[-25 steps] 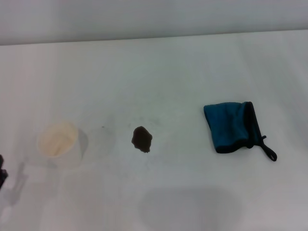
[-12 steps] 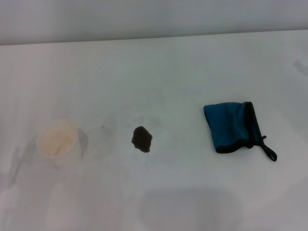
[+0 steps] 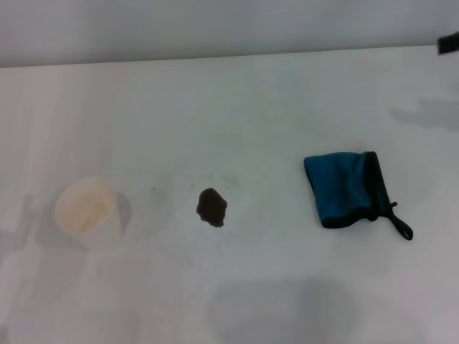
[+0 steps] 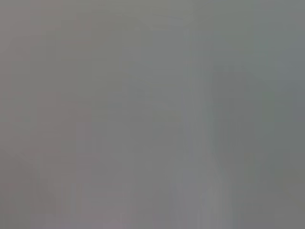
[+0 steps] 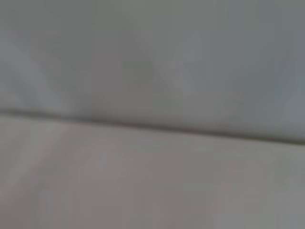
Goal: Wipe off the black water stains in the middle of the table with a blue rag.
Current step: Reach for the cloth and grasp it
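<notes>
Right claw [image 3: 449, 44] just poked in at 2 o'clock, can't tell if open; blue rag [image 3: 346, 188] lies untouched at 3 o'clock of the black water stains [image 3: 211, 207] on the desk [image 3: 237, 107]; probably heading ragward.

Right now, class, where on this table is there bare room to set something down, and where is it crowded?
Bare: the whole far half of the table behind the row, the near strip, and the gap between the black water stain and the blue rag. Tightest: between the white paper cup and the stain.
</notes>
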You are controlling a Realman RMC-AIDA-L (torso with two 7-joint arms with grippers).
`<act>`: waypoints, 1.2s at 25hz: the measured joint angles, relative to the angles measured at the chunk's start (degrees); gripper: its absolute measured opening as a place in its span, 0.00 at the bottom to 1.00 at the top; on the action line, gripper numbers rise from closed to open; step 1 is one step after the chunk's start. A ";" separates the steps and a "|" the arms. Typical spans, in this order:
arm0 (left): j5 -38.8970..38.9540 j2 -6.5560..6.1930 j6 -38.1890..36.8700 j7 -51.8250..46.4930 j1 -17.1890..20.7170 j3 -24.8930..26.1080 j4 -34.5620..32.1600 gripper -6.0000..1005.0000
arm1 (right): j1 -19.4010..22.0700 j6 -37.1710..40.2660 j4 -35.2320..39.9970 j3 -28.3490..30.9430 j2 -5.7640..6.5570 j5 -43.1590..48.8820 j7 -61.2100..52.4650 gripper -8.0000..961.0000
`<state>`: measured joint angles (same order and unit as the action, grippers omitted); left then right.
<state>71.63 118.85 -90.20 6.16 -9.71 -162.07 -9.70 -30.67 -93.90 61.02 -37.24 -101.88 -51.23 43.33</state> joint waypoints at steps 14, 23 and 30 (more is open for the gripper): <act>0.09 -0.10 -0.29 -4.30 -4.85 0.00 3.94 0.87 | -9.05 -5.51 9.78 -20.60 -13.49 26.17 -8.19 0.88; 0.09 -0.02 -0.43 -4.32 -5.29 0.00 4.00 0.87 | -8.73 2.73 8.78 -41.58 -13.71 27.21 -19.30 0.86; 0.09 -0.02 -2.01 -3.76 -5.72 -0.01 3.99 0.87 | -9.44 6.05 7.92 -51.64 -13.86 30.08 -26.56 0.85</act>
<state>71.72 118.82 -92.20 2.40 -15.43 -162.07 -5.71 -40.10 -87.85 68.94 -88.88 -115.74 -21.15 16.77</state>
